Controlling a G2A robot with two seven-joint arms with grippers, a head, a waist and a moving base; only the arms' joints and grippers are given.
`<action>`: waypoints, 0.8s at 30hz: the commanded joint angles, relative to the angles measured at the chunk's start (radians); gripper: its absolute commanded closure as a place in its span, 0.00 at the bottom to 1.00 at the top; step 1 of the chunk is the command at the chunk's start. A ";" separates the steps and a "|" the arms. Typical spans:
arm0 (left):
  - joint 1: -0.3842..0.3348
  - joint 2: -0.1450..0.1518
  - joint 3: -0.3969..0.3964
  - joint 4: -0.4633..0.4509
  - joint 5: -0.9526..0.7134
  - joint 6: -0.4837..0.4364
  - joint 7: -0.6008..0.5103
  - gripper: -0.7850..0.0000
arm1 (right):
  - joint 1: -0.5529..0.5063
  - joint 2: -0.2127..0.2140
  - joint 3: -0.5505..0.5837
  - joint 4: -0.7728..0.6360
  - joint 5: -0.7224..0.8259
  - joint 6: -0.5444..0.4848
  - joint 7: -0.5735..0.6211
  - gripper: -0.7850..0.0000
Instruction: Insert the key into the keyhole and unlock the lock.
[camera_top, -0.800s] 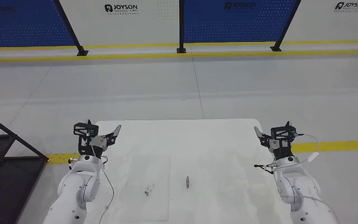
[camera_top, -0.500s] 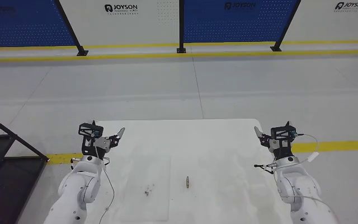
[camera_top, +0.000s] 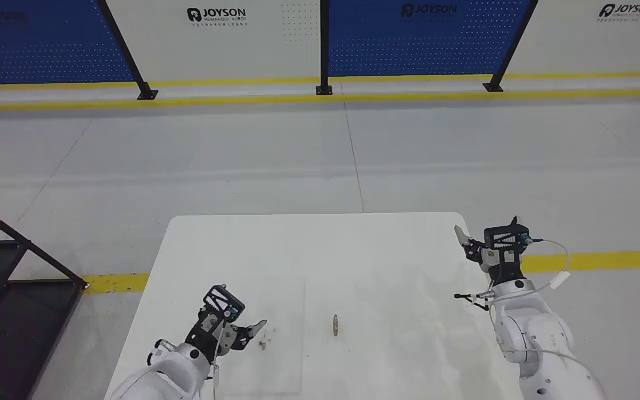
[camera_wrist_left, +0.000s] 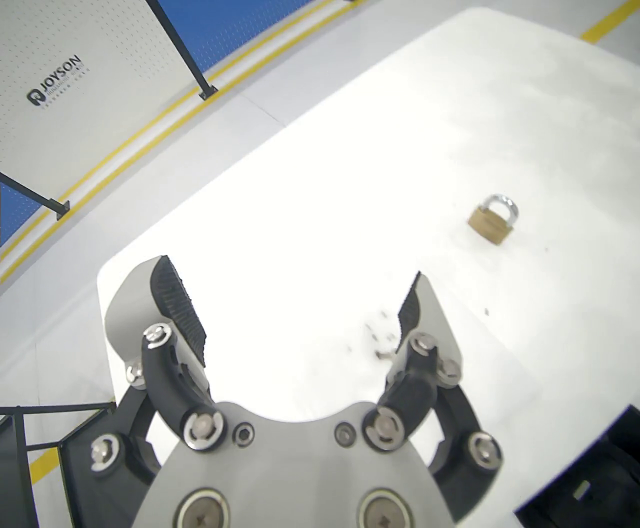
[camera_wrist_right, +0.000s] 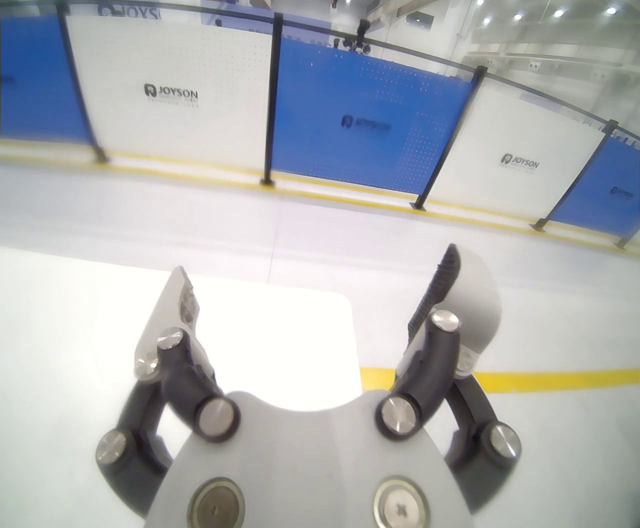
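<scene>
the lock (camera_wrist_left: 491, 226) is the mark to steer by: a small brass padlock on the white table (camera_top: 400, 260), with its shackle end turned away from the left gripper (camera_wrist_left: 290, 275). the key (camera_top: 263, 342) lies on the table to the left of the lock, near it but not touching. it shows as a small dark thing, and its long axis is too small to read. the left gripper hangs low just beyond the key on the side away from the lock, so the key sits between gripper and lock. its jaws are spread wide and hold nothing. in the left wrist view the key shows beside one finger (camera_wrist_left: 415, 310) and partly behind it, not centred in the gap.

the right gripper (camera_wrist_right: 315, 262) is well to the right of the lock, out by the table's edge, also wide and empty.

the left arm is clearly nearer the key, so the pick looks to be its job. i judge it needs a small shift toward the lock to bring the key midway between the pads before closing. nothing is inserted yet.
</scene>
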 joint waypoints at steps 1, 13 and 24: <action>0.038 -0.002 0.036 -0.001 0.055 0.044 -0.008 0.00 | 0.000 0.000 0.000 0.000 0.000 0.000 0.000 0.00; -0.004 -0.028 0.235 0.160 0.137 0.260 -0.041 0.11 | 0.000 0.000 0.000 0.000 0.000 0.000 0.000 0.00; -0.081 -0.039 0.291 0.238 0.147 0.304 -0.102 0.41 | 0.000 0.000 0.000 0.000 0.000 0.000 0.000 0.00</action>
